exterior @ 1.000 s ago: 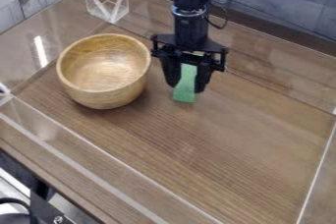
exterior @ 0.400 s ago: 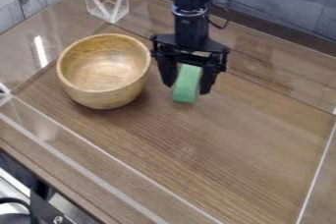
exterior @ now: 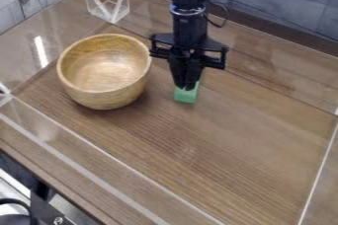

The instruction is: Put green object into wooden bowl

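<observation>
1. From my camera I see the black gripper [exterior: 191, 80] reaching down from the top of the view, all dark angular parts and narrow fingers, over the green bar.
2. I read its jaws as together, at the upper end of the bar; whether the bar is pinched between them, I cannot tell from here.
3. The green bar [exterior: 188, 96] is plain, smooth-looking and oblong, its upper part hidden by the gripper. It is outside the bowl, near it, on the bowl's right side in my view.
4. The wooden bowl [exterior: 106, 72] is round and deep, pale tan, with a thick rim and grain curving around its hollow. It sits upright on the table.
5. The table [exterior: 199, 160] is a flat brown wooden top, with long straight lines running across it.
6. Beyond the bowl, near the far edge, I make out a white, thin-limbed angular thing [exterior: 111, 5].
7. At the lower left, dark cables [exterior: 30, 207] loop beside the table's edge.
</observation>
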Tool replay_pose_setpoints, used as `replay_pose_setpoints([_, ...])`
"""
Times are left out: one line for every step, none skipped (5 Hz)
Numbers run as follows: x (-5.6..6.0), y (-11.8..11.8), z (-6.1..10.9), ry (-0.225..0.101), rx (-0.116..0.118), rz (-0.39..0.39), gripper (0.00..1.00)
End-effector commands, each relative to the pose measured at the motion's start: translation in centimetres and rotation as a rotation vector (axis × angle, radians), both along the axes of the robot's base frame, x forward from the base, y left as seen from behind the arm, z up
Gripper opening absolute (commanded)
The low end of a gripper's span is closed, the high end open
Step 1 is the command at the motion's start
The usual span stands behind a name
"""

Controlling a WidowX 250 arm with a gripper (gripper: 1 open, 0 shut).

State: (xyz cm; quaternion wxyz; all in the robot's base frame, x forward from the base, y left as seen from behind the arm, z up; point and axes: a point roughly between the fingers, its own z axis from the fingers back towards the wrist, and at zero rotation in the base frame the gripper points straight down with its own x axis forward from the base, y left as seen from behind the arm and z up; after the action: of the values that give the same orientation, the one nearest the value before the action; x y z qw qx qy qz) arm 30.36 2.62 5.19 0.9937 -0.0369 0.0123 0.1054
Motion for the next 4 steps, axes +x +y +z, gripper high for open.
replay_pose_setpoints([0.5, 0.3, 2.7, -0.066, -0.015, 0.038, 0.0])
replay_pose_setpoints([0.3, 0.6, 4.1, -0.081, -0.038, 0.075, 0.0])
replay_pose_setpoints([0.3, 2.2, 4.7, -0.089, -0.058, 0.067, 0.0])
replay_pose_setpoints([0.1, 4.2, 4.6, -0.094, -0.068, 0.052, 0.0])
